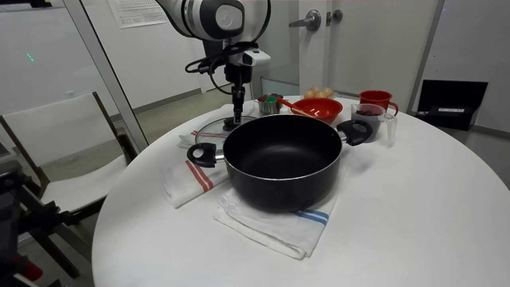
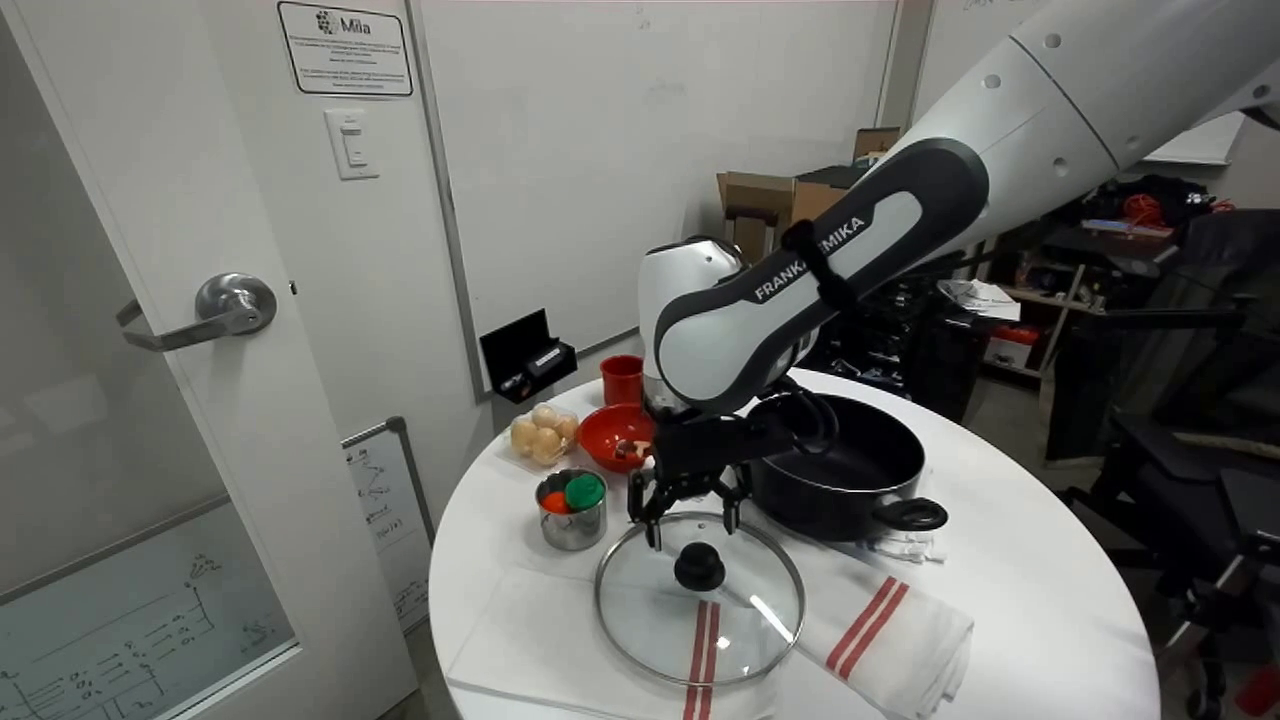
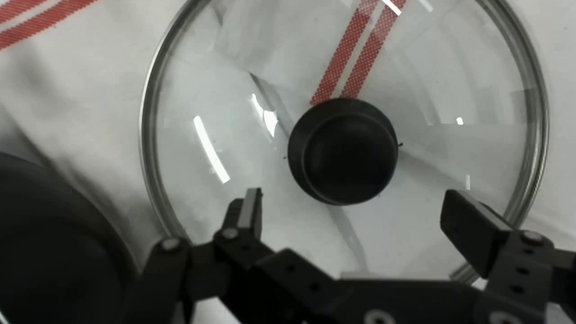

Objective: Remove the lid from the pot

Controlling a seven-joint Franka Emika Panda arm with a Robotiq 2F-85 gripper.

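Note:
The round glass lid (image 2: 650,630) with a metal rim lies on a white towel with red stripes, beside the pot. Its black knob (image 3: 344,153) points up; the lid also shows in an exterior view (image 1: 207,129), partly behind the pot. The wide black pot (image 1: 283,195) stands uncovered and looks empty; it also shows in an exterior view (image 2: 830,505) and at the left of the wrist view (image 3: 54,261). My gripper (image 2: 693,533) is open and empty, low over the lid. In the wrist view its fingertips (image 3: 353,193) stand apart on either side, just short of the knob.
A metal cup (image 2: 573,530) with green and red items, a red bowl (image 1: 318,108) with a utensil, a tray of eggs (image 2: 543,437), a red mug (image 1: 374,97) and a clear measuring cup (image 1: 368,127) stand near. A blue-striped towel (image 1: 275,235) lies under the pot.

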